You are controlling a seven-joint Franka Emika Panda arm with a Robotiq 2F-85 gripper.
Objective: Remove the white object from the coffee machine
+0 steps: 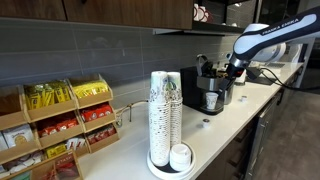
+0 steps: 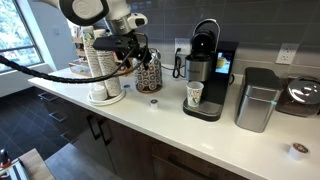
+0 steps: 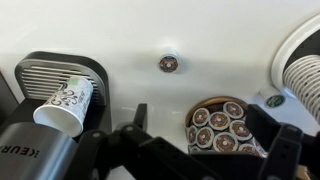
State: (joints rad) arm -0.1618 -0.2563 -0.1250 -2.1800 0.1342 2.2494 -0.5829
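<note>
White object (image 3: pixel 168 63) sits on the bare counter (image 3: pixel 130 30), apart from the coffee machine (image 2: pixel 205 70); removal looks done. Your gripper (image 2: pixel 135 52) hangs over the pod holder (image 3: pixel 222 125), jaws wide and empty. You likely only need to back away.

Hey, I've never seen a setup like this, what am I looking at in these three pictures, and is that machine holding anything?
This is a robot arm working at a kitchen counter. Two pictures come from cameras standing in the room, at different places; the third comes from a camera on the arm's wrist, looking down past its claw. The claw is open and holds nothing. On the counter stand a black coffee machine with a printed paper cup on its tray, tall stacks of white cups, a pot of coffee pods and a snack rack; some small round pieces lie loose.
</note>
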